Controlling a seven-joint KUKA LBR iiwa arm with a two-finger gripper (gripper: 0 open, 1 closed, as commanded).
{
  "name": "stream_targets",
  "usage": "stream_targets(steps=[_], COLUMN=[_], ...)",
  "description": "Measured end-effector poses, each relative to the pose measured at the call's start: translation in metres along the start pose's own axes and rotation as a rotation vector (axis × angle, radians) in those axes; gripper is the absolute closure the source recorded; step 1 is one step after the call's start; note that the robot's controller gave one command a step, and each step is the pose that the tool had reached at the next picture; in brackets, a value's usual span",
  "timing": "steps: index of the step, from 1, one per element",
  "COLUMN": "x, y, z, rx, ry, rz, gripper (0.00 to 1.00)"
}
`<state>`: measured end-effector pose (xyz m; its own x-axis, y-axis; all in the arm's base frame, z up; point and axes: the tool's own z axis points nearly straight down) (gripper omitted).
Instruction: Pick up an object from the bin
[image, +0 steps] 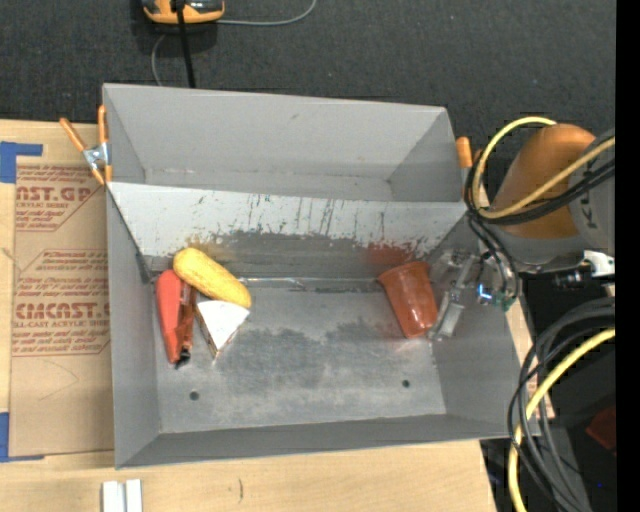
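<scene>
The gripper (452, 300) sits low at the right side of the grey metal bin (300, 150), where the right sloping wall meets the floor. Whether it is released or clenched cannot be told, as its metal parts merge with the wall behind them. Above and to its right, the arm's wrist carries an orange cover (545, 180), and yellow and black cables (490, 170) loop round that cover and on down the right side.

The thing nearest the gripper is a red cup (408, 297). It lies tilted on the bin floor at the right, close under the scuffed back wall, with its wider end toward the back of the bin. The gripper is just beside the cup's right edge, and it cannot be made out whether the two touch. No other thing lies between them, and the sloping wall is close behind the gripper.

The other things lie together at the far left of the floor, well apart from the cup and the gripper. A yellow banana-shaped thing (210, 277) lies slantwise near the back-left corner. Just below it and touching it is a white wedge (220, 322). To the left of both, along the foot of the left wall, lies a long orange-red thing (170, 315) with a dark strip along its right side. The floor between this group and the cup is bare metal, marked with scratches and reddish smears.
</scene>
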<state>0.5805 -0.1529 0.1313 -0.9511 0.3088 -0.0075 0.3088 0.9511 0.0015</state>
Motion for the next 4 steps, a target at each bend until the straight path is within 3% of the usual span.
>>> stream_targets(steps=[1,2,4], x=[0.007,0.019,0.02], y=[0.016,0.03,0.03], z=[0.06,0.067,0.063], rx=[-0.001,0.014,0.015], ry=[0.001,0.031,0.033], rz=[0.123,0.389,0.39], gripper=[0.0,1.0,1.0])
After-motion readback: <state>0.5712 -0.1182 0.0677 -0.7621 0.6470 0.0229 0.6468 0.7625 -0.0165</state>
